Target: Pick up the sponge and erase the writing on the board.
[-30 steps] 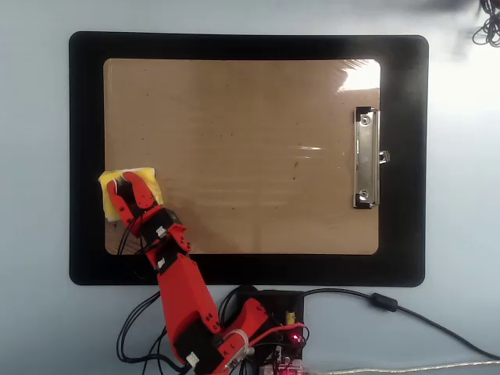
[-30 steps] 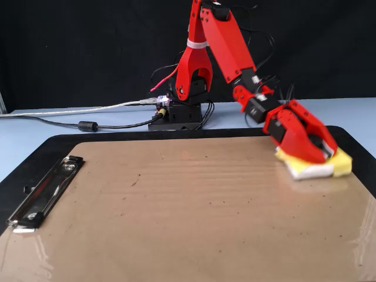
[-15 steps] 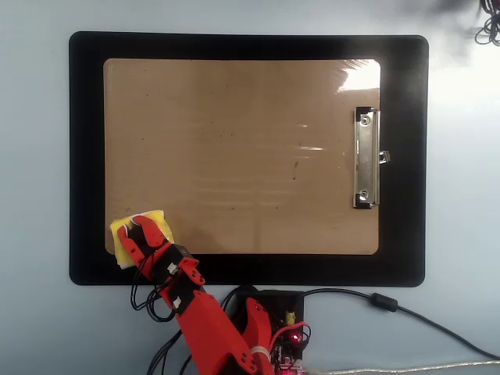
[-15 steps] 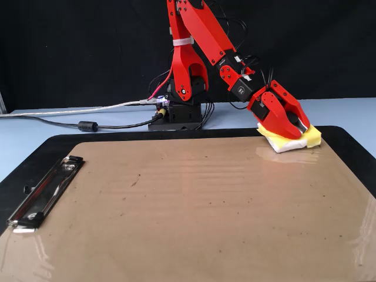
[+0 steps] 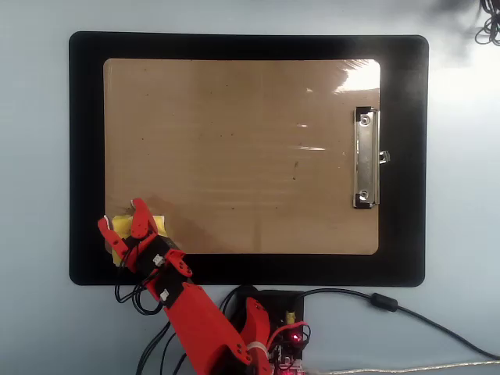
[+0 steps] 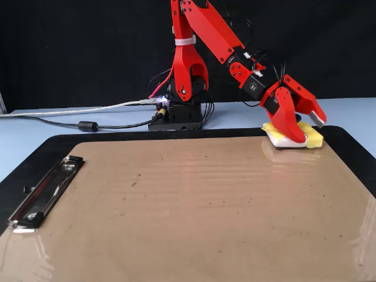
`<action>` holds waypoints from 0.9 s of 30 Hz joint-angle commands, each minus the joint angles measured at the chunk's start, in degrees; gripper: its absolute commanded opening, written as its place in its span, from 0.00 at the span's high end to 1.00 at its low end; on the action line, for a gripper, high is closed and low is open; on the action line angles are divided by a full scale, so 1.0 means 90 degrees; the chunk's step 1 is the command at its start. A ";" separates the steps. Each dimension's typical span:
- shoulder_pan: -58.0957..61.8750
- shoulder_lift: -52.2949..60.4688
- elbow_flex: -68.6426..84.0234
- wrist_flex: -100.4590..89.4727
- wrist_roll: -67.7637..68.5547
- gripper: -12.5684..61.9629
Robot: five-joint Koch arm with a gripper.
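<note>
Seeing no writing left on the board (image 5: 242, 156), I've got jaws spread wide over the sponge (image 6: 309, 136), gripping nothing.

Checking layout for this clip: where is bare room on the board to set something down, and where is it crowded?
The board is bare from the clip across to its far side in the overhead view. The one crowded spot is the corner nearest the arm's base, where the open gripper stands over the sponge.
</note>
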 commanded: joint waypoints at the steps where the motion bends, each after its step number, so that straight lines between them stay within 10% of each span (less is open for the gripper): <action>1: -0.0029 0.0283 -0.0254 -0.0098 -0.0107 0.39; 7: 0.2051 0.1445 -0.0273 0.0625 0.1533 0.39; 12: 0.4209 0.4307 -0.0859 0.6309 0.4629 0.40; 16: 0.5869 0.4307 -0.1748 1.1211 0.5830 0.39; 27: 0.6748 0.4141 0.0840 1.0410 0.5771 0.38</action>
